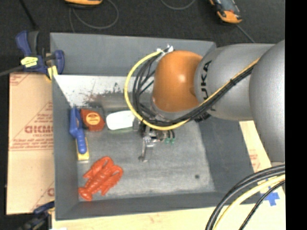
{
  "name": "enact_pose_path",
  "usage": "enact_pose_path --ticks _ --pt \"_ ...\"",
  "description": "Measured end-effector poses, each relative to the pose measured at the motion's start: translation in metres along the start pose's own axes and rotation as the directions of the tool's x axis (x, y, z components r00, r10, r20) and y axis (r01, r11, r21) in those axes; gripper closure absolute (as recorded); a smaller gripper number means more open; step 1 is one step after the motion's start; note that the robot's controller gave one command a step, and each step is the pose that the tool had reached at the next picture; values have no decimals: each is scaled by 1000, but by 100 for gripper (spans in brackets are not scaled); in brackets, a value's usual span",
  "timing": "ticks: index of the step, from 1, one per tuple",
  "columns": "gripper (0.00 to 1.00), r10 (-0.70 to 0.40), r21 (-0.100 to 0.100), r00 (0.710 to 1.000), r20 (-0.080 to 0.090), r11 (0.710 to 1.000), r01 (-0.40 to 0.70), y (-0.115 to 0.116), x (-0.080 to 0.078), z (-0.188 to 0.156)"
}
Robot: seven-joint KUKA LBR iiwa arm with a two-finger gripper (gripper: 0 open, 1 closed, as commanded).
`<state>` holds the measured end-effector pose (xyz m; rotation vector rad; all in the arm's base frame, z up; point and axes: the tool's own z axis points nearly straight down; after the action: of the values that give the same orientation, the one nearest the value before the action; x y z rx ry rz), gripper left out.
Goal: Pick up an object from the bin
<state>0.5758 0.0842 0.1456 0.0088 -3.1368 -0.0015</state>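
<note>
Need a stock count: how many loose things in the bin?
4: red toy lobster, front left; blue-handled implement, left side; orange case beside it; white oval thing further right. The arm may hide more.

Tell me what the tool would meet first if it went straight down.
Most likely the bare bin floor: nothing seems to lie under the tool. The white thing sits up and left of it, out of that line, though depth is unclear.

The silver-grey arm (249, 75) wears an orange wrist cover (175, 80) and looped yellow-black cables (127, 86).
</note>
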Motion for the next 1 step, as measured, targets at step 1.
enact_pose_path --ticks 1 --pt "0 2 -1 1000 8 1000 -2 0 -2 -5"
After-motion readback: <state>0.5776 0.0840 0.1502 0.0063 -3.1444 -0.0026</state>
